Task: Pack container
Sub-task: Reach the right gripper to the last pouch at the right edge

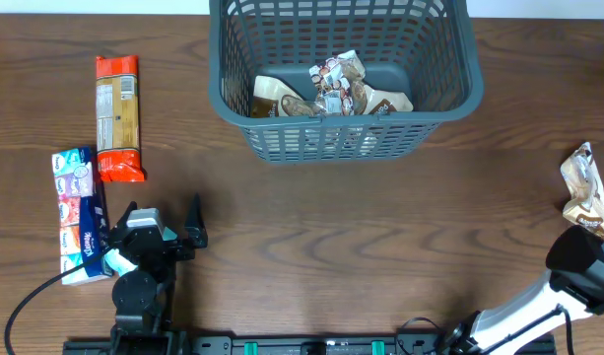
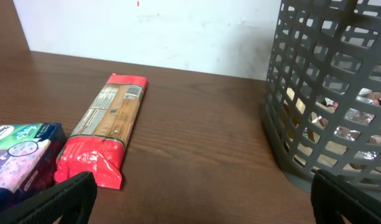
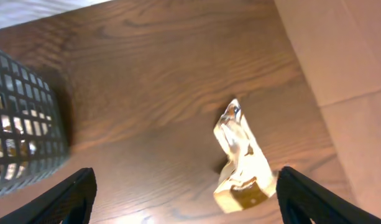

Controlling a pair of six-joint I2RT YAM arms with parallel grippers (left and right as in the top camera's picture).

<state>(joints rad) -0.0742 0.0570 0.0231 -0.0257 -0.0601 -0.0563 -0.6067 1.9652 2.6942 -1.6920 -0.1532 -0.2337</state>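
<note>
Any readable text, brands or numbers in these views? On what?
"Kleenex": on the tissue pack, only just legible in the overhead view.
Red-ended pack: there is print on the label, but it is too small to read in either view.
Snack packs in the basket: the print is blurred and unreadable.
Loose snack pack at right: nothing readable.
No signs or numbers anywhere else.

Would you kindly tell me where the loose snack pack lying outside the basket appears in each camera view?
Overhead: the snack pack lies at the far right edge, well right of the basket.
Left wrist: not in it.
Right wrist: lower centre-right, flat on the wooden table.
Shared landmark: the grey basket, top centre overhead, on the right in the left wrist view, on the left in the right wrist view.
</note>
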